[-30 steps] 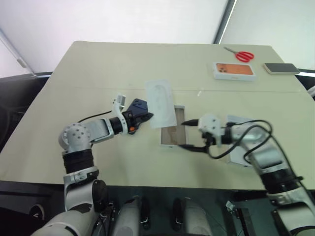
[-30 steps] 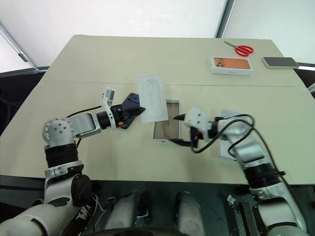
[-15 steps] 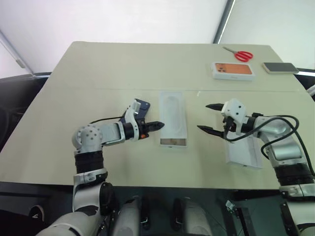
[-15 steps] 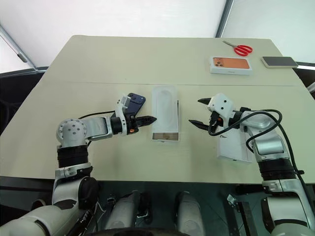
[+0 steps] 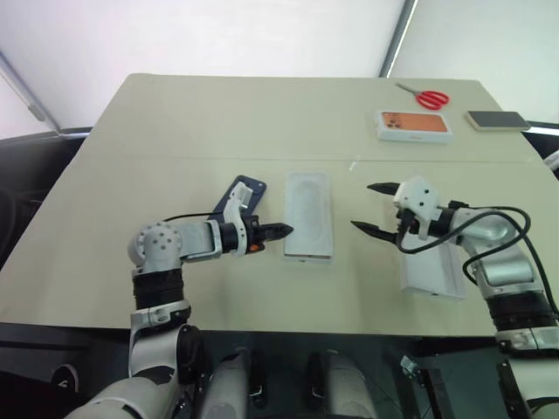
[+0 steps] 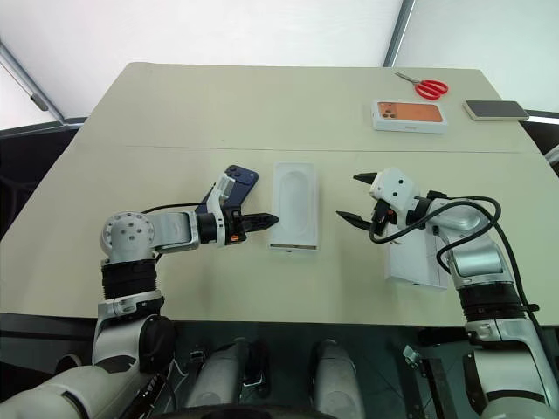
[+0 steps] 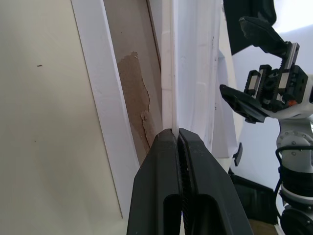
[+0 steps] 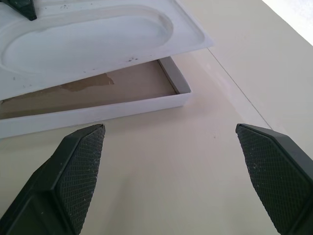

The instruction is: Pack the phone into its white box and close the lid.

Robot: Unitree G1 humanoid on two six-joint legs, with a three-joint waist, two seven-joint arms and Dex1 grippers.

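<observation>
lowered since a second ago, the insert now is just above the box mid-surface, pinched by the narrow left tool; phone just behind it, long axis front-to-back; right tool wide, empty.

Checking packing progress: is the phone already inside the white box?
No: the phone lies on the table beside the white box, which has the insert over it.

Beige surface carries: the white box at centre, a flat white insert held just over its top; the phone just left of it; the lid to the right. Far right corner: red scissors, an orange-pictured box, a grey phone.
</observation>
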